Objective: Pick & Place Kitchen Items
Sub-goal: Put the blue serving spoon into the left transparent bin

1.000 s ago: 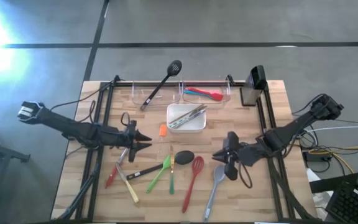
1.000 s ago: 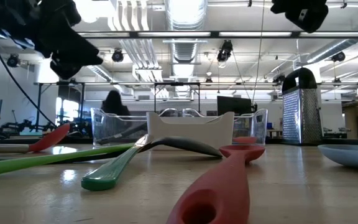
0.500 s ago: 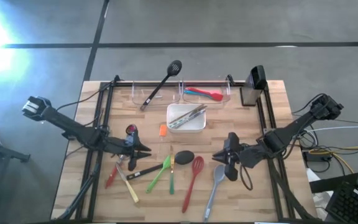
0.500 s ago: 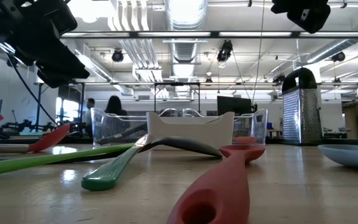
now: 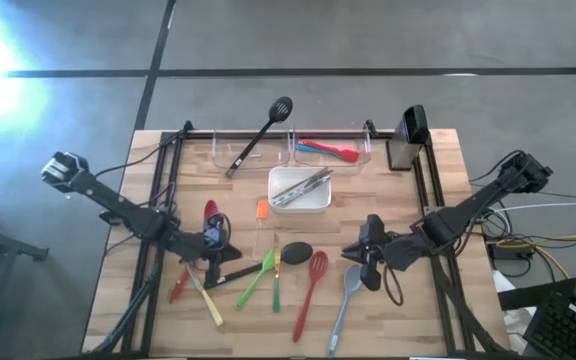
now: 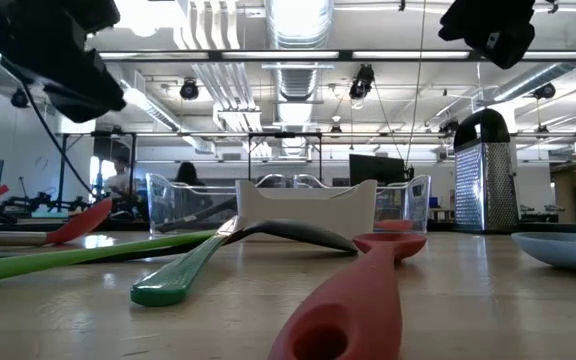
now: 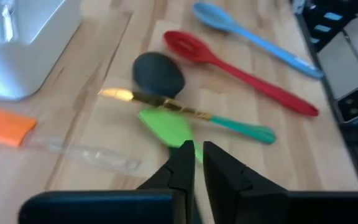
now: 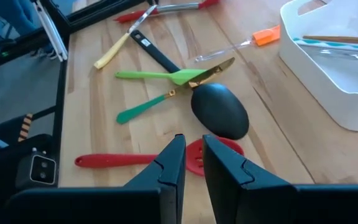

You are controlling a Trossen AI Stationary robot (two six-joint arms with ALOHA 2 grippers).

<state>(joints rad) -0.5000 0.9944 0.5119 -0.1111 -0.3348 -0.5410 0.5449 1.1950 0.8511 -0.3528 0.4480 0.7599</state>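
Looking down on a pale wooden desk [image 5: 438,150] standing on a grey concrete floor. Looking level across it into a workshop with ceiling ducts and strip lights, with a person [image 6: 183,176] sitting far off.

Lying along the desk's far edge: two clear bins, with a black slotted spoon [image 5: 261,133] leaning over the left bin [image 5: 223,150] and blue and red utensils [image 5: 328,151] lying in the right bin [image 5: 363,148]. Standing at the far right corner: a grater [image 5: 408,135]. Sitting mid-desk: a white dish [image 5: 278,205], with an orange spatula [image 5: 261,210] just beside it.

Lying spread toward the near edge: a black spoon [image 5: 296,250], a green spatula [image 5: 258,275], a red slotted spoon [image 5: 311,280], a grey spoon [image 5: 346,295] and a yellow-handled utensil [image 5: 208,300].

Hovering over the left of that spread: the left tool [image 7: 199,165], fingers pressing almost together, pinching nothing visible, pointing at the green spatula.

Hanging beside the grey spoon: the right tool [image 8: 193,158], fingers nearly together too, gripping nothing.
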